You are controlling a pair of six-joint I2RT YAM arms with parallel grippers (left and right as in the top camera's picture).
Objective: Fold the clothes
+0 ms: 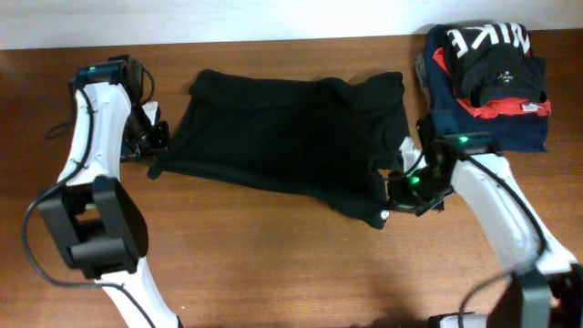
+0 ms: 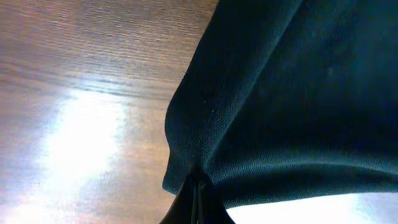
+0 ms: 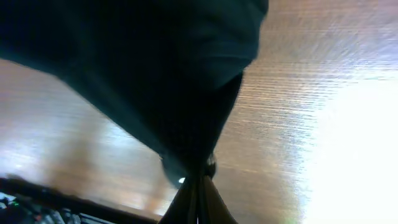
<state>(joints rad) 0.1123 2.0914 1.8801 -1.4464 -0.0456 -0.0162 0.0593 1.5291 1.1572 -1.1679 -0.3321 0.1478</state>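
A soft black polo shirt (image 1: 282,137) lies spread on the brown wooden bench (image 1: 273,264). The left end effector (image 1: 157,150) pinches one side edge, the right end effector (image 1: 390,189) the opposite.

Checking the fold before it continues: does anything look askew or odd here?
The black shirt lies slanted and bunched, with one corner pinched lower in the right gripper. Nothing looks spilled or damaged.
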